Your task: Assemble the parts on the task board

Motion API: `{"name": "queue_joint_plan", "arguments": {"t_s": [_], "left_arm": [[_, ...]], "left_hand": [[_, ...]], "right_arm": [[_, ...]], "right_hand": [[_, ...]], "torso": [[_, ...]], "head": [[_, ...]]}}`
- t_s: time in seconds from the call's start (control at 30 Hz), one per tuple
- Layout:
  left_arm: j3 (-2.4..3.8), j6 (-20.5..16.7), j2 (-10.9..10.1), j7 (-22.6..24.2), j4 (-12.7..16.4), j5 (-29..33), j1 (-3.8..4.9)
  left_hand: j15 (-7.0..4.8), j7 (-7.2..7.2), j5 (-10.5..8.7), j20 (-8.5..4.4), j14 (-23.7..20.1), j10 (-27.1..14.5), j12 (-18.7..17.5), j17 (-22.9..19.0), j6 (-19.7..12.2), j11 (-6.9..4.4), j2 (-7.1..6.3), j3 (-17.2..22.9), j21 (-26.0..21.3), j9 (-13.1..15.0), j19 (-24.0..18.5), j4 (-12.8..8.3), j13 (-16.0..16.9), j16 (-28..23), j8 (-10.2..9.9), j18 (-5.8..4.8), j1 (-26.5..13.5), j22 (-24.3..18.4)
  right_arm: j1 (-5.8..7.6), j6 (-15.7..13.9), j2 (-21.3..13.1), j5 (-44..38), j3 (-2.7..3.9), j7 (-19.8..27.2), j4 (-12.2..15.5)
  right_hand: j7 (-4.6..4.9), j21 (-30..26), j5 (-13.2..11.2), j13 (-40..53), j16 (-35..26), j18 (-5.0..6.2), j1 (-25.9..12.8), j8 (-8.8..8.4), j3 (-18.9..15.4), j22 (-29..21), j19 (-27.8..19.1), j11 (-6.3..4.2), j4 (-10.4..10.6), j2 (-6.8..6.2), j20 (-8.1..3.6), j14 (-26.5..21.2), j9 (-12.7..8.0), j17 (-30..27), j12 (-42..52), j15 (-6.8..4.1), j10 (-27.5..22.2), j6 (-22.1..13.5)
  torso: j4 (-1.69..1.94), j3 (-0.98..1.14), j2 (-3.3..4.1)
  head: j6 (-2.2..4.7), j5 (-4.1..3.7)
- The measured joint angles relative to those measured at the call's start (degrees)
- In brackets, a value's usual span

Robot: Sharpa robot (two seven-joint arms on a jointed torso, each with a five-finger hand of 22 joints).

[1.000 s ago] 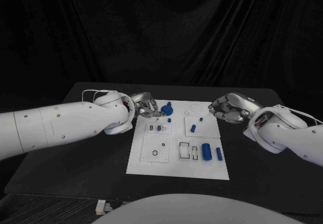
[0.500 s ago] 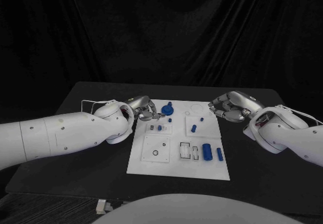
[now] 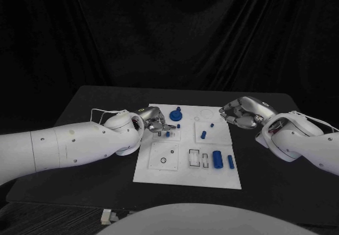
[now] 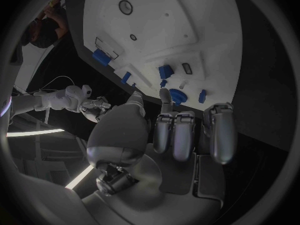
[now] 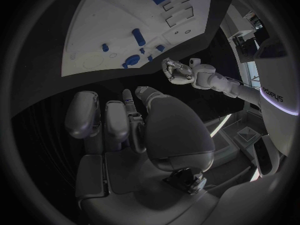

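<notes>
The white task board (image 3: 187,174) lies mid-surface (image 3: 84,176), small blue parts (image 3: 217,159) seated in its recesses. The left robot hand (image 3: 157,121) hovers over the board's upper left, fingers curled, holding nothing. The right robot hand (image 3: 240,112) hangs beside the board's right edge, fingers curled and empty.

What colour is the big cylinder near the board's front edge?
Blue; the cylinder shows best in the head view.

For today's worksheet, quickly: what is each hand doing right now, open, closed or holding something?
Left hand: over the task board, fingers curled; whether it holds a part cannot be told.
Right hand: fingers curled in, holding nothing.
</notes>
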Motion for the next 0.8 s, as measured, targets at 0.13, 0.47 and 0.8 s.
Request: {"name": "queue_joint_plan", "arguments": {"t_s": [0.13, 0.47, 0.8], "left_arm": [[-0.01, 0.8, 0.4, -0.8, -0.4, -0.4, -0.2], [0.0, 2.9, 0.7, -2.7, -0.8, -0.9, -0.44], [0.0, 4.5, 1.2, -3.8, -1.5, -1.0, -0.6]], "left_hand": [[0.0, 0.67, 0.0, 0.0, 0.0, 0.2, 0.0, 0.0, 1.8, 0.19, 0.0, -0.7, 0.0, -7.0, 0.0, 0.1, 0.0, 0.0, -6.4, 0.0, 0.0, 0.0], [0.0, 0.17, 1.16, 0.0, 0.0, 0.2, 0.0, 0.0, 4.7, 0.19, 0.69, -0.8, 0.0, -9.3, 0.0, -0.1, 0.0, 0.0, -7.5, 0.0, 0.7, 0.0], [0.0, 0.08, 3.36, 0.01, 0.0, 0.2, 0.0, 0.0, 5.0, 0.19, 0.51, -0.8, 0.0, -9.0, 0.0, -0.1, 0.0, 0.0, -7.4, 0.01, 2.1, 0.0]], "right_arm": [[-0.03, 0.0, 0.0, 0.0, 0.0, 0.0, 0.0], [-0.09, 0.2, 0.0, 0.0, 0.02, -0.1, -0.1], [-0.1, 0.5, 0.0, 0.0, 0.0, -0.3, -0.2]], "right_hand": [[0.0, 0.0, 0.0, 0.0, -0.1, 0.0, 0.0, 0.0, 0.2, 0.0, 0.0, 0.0, -0.2, 0.0, 0.0, 0.0, 0.0, -0.1, 0.0, 0.0, 0.0, 0.0], [0.0, -0.2, 0.0, 0.0, -0.2, 0.0, 0.0, 0.0, 0.2, 0.0, 0.0, 0.0, -0.2, 0.0, 0.0, 0.0, 0.0, -0.2, 0.0, 0.0, 0.0, 0.0], [0.0, -0.2, 0.0, 0.0, -0.2, 0.0, 0.0, 0.0, 0.2, 0.0, 0.0, 0.0, -0.2, 0.0, 0.0, 0.0, 0.0, -0.2, 0.0, 0.0, 0.0, 0.0]], "torso": [[-0.01, 0.0, -0.02], [-0.04, 0.0, 0.0], [-0.02, -0.01, -0.01]], "head": [[0.0, -0.06], [0.0, -0.02], [0.0, -0.1]]}}
